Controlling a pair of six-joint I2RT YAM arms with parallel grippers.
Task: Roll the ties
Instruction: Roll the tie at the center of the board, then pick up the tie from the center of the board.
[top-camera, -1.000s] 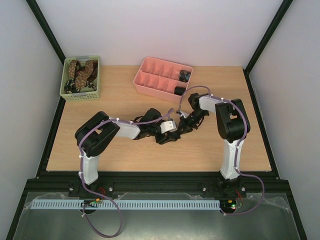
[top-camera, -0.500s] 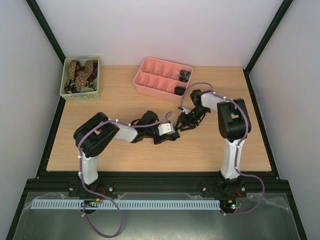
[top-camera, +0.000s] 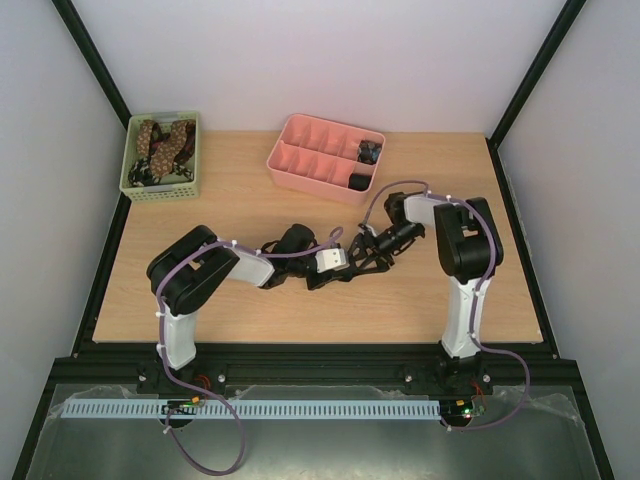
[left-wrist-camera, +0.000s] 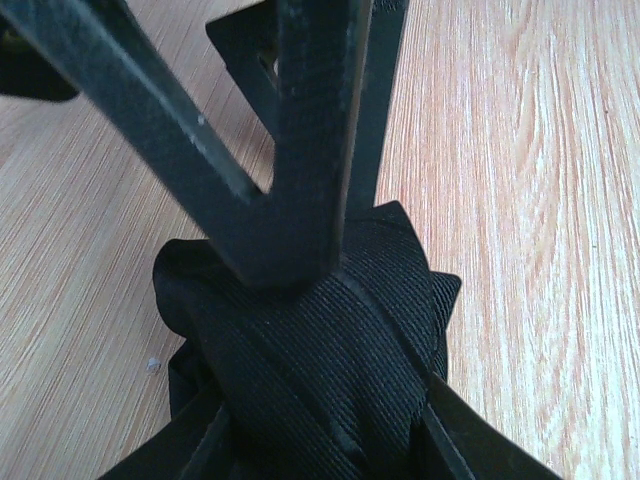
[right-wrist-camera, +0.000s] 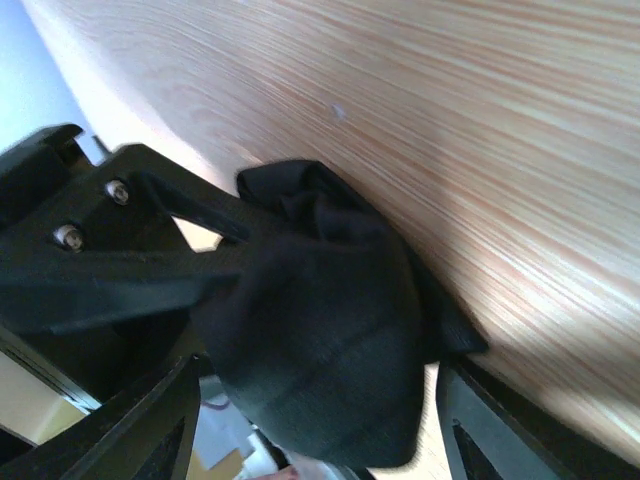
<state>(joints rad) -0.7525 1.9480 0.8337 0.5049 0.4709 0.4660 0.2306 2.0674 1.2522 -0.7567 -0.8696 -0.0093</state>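
Desk: one wooden desk (top-camera: 250, 295) is carrying everything.
Arms: two, the left arm (top-camera: 190, 270) and the right arm (top-camera: 465, 240), are meeting mid-desk.
Pink tray: one (top-camera: 310, 185), far side, is holding two dark coils (top-camera: 370, 152) (top-camera: 359, 181) at its right end.
Green basket: one (top-camera: 160, 188), far left, is holding brown spotted ties (top-camera: 160, 140); count unclear.
Black rolled tie: one (left-wrist-camera: 330, 370) is sitting mid-desk between both sets of fingers.
Left fingers: (left-wrist-camera: 478, 445) are clenching the black rolled tie.
Right fingers: (right-wrist-camera: 500, 425) are standing spread around it, released.

The left arm (top-camera: 188, 280) and right arm (top-camera: 465, 248) share white base posts and bulky black link housings. Thin purple cables (top-camera: 400, 185) run along each, held by white clips. The fingers (right-wrist-camera: 140, 430) are matte black bars, and silver screws (right-wrist-camera: 118, 190) stud a black bracket.
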